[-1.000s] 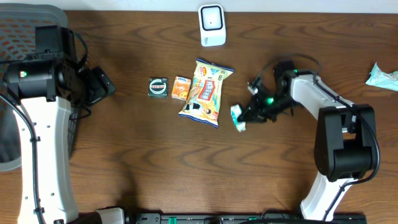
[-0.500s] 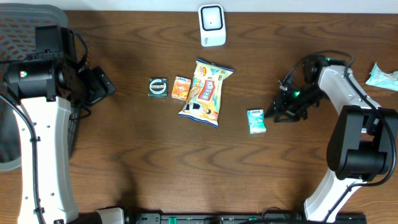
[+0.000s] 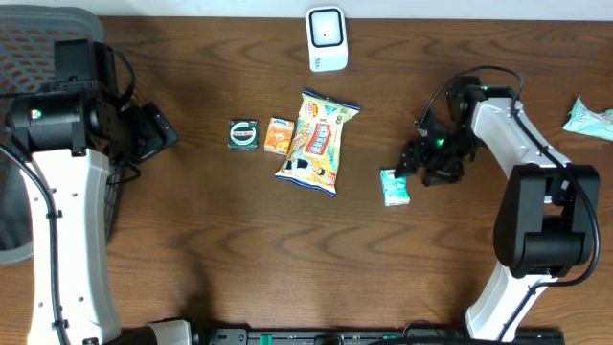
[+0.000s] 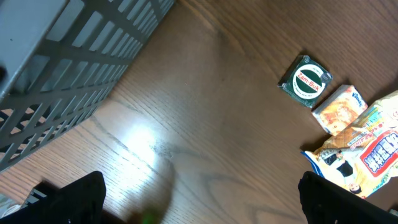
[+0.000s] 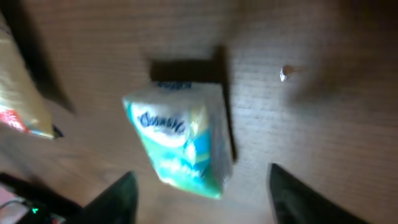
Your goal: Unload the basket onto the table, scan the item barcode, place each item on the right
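Observation:
A small teal and white tissue pack [image 3: 394, 186] lies flat on the brown table, right of the snack bag. My right gripper [image 3: 414, 163] hovers just right of and above it, open, with nothing between its fingers. The right wrist view shows the pack [image 5: 180, 140] lying free ahead of that gripper [image 5: 202, 177], blurred, with dark fingers [image 5: 121, 199] at either side below it. The white scanner [image 3: 327, 38] stands at the table's far edge. My left gripper [image 3: 153, 132] rests wide open at the far left, over bare wood [image 4: 202, 190].
A yellow snack bag [image 3: 316, 142], an orange packet [image 3: 279, 136] and a dark green packet [image 3: 244, 134] lie in a row at centre. Another teal packet [image 3: 586, 117] sits at the right edge. A grey mesh basket [image 3: 38, 48] fills the back left corner.
My right gripper let go of the tissue pack, which now lies on the table. The gripper opened, swung off to the right, then came back toward the pack. The left arm stayed still.

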Controlling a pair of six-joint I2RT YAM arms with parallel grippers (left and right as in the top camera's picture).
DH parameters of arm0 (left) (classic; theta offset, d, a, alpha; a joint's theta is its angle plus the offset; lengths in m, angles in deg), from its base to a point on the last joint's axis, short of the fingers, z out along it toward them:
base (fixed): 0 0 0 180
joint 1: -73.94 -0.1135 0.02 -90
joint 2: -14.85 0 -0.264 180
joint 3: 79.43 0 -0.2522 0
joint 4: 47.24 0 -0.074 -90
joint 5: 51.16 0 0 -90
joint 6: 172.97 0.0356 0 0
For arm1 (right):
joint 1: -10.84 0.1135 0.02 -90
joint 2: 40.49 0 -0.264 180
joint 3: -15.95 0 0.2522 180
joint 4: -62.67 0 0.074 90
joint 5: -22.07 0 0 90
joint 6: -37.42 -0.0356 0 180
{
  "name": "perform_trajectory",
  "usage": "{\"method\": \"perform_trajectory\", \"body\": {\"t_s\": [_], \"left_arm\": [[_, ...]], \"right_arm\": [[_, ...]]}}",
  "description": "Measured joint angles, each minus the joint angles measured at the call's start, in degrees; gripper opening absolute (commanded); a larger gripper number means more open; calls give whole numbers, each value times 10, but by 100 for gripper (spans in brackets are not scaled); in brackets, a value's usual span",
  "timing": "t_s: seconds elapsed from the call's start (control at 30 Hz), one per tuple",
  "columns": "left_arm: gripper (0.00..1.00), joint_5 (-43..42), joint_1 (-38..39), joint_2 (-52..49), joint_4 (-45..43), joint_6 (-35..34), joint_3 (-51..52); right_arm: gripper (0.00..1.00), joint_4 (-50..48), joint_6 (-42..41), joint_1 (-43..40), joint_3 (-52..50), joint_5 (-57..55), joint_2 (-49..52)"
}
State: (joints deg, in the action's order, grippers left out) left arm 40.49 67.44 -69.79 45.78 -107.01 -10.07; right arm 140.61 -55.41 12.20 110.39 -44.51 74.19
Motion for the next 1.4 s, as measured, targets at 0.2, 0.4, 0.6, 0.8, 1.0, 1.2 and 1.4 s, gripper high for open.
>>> {"method": "perform_trajectory", "body": {"t_s": [0.2, 0.4, 0.6, 0.8, 1.0, 1.2, 1.4], "left_arm": [[98, 0, 0, 0, 0, 0, 0], [98, 0, 0, 0, 0, 0, 0], [98, 0, 0, 0, 0, 0, 0], [98, 0, 0, 0, 0, 0, 0], [98, 0, 0, 0, 0, 0, 0], [98, 0, 0, 0, 0, 0, 0], [98, 0, 0, 0, 0, 0, 0]], "right_arm": [[56, -6, -1, 1, -20, 1, 0], [34, -23, -1, 15, -25, 2, 0], [32, -79, -16, 39, -66, 3, 0], [20, -108, -36, 41, -97, 28, -11], [1, -104, -41, 41, -103, 60, -11], [1, -103, 21, 42, -107, 142, -7], [1, -98, 80, 44, -103, 252, -7]]}}
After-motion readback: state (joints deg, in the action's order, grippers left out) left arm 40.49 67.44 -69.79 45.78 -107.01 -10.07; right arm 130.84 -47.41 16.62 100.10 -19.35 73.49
